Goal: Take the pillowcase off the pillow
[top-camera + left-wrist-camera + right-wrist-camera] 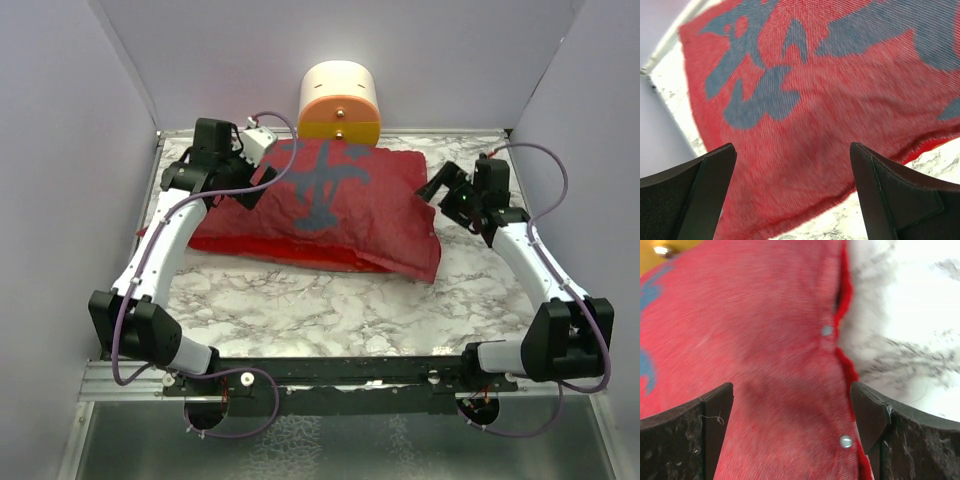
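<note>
I'm at the opening step: the pillowcase (330,205) lies plump across the middle of the table (300,310), and the snaps (827,330) on its right edge look fastened. The pillow (no white showing) is, I judge, wholly inside. My left gripper (792,147) hangs spread over the case's left part. The right gripper (791,386), jaws wide apart, sits over the snapped edge. Next I need a pinch there to pop it open.
</note>
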Available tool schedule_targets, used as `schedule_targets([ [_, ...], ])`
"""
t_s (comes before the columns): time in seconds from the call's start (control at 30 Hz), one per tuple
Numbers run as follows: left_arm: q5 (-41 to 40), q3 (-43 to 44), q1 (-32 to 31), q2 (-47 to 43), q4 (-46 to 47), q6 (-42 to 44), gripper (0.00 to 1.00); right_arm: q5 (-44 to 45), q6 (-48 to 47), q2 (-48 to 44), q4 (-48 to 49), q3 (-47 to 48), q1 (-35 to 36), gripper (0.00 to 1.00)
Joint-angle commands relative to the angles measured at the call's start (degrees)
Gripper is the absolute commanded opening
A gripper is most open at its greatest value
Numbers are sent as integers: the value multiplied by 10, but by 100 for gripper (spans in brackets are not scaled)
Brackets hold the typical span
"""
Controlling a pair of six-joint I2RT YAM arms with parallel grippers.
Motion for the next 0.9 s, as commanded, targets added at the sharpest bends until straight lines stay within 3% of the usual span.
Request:
schedule_targets([
  [0.0,-4,-37,-2,31,26,46,99,-80,32,-11,54,-97,-56,100],
  [0.23,-40,-126,-2,49,86,89,93,-178,90,19,145,-147,-104,100],
  [0.43,-48,-220,6,37,119,130,59,-282,158,94,269,-148,-127,100],
  [0.57,-43,-254,21,34,116,133,41,-339,201,171,334,-152,-129,100],
  [0.73,-27,-279,25,15,101,135,43,-387,282,211,513,-194,-120,100],
  [0.87,13,-252,25,-1,58,122,49,-395,248,204,488,-141,-79,92],
])
